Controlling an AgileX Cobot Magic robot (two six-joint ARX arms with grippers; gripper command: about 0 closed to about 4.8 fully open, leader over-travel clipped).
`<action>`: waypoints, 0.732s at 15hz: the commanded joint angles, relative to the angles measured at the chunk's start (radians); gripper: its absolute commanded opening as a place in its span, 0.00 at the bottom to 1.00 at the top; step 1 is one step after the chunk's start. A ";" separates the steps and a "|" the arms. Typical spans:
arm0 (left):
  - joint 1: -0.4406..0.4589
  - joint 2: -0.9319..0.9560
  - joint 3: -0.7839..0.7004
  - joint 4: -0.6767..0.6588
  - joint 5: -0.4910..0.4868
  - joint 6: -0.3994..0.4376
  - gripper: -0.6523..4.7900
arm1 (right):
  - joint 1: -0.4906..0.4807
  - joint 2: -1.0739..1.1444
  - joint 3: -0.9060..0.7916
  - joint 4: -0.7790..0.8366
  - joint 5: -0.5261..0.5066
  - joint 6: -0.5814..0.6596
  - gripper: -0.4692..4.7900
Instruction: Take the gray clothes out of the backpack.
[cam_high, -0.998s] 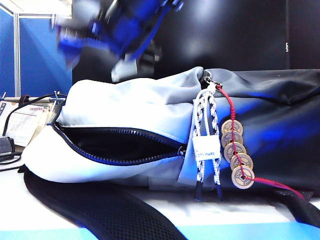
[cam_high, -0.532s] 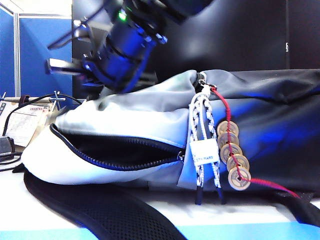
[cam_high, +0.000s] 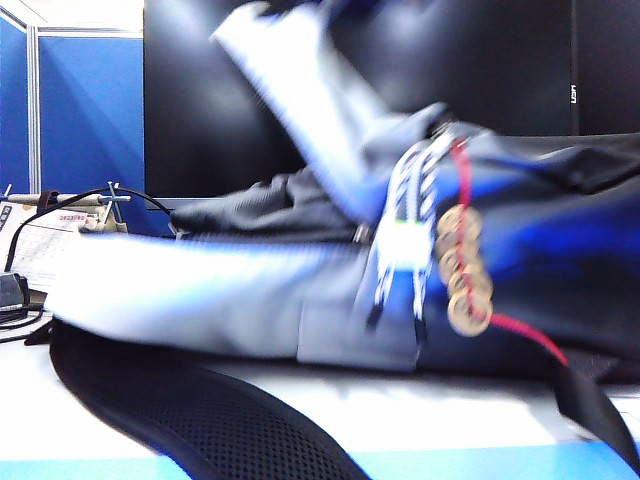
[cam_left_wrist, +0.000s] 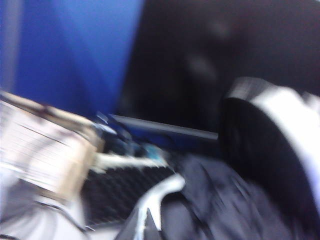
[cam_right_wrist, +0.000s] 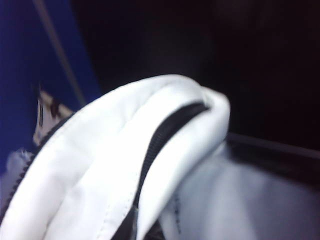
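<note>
**Backpack flap pulled up, gray clothes showing underneath**

The backpack (cam_high: 330, 320) lies on its side across the table (cam_high: 450, 410), blurred by motion in the exterior view. Its pale upper flap (cam_high: 300, 110) is drawn upward and toward the top of that view, away from the lower pale panel. In the gap under the raised flap, the gray clothes (cam_high: 265, 205) show as a dark, wrinkled mass inside the bag, resting on the lower panel. The braided cord (cam_high: 405, 235) and the red string of coins (cam_high: 462, 275) hang down the bag's front, side by side. The black mesh strap (cam_high: 200, 420) lies on the table in front of the bag.

Only the dark fingertips of the right gripper are visible, at the bottom edge of the right wrist view. The right wrist view is filled by a fold of the pale flap (cam_right_wrist: 100, 165) with its dark zipper (cam_right_wrist: 160, 145) running along it, very close to the camera; the jaws are together, and the lifted fabric suggests they are clamped on the flap.

The left gripper also shows only its fingertips, at the bottom edge of the left wrist view, its jaws together. The left wrist view is heavily blurred: dark wrinkled cloth (cam_left_wrist: 225, 205) lies below a pale-edged part of the bag (cam_left_wrist: 280, 110), with a paper sheet (cam_left_wrist: 45, 150) off to the side.
</note>
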 joint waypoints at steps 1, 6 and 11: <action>-0.008 0.045 -0.102 0.275 0.159 -0.045 0.20 | -0.045 -0.091 0.014 -0.012 -0.035 0.000 0.07; -0.321 0.525 -0.108 0.615 0.163 0.051 0.86 | -0.030 -0.068 0.010 -0.055 -0.129 0.052 0.07; -0.512 1.110 0.133 0.617 0.162 0.298 1.00 | -0.035 -0.070 0.011 -0.091 -0.171 0.052 0.07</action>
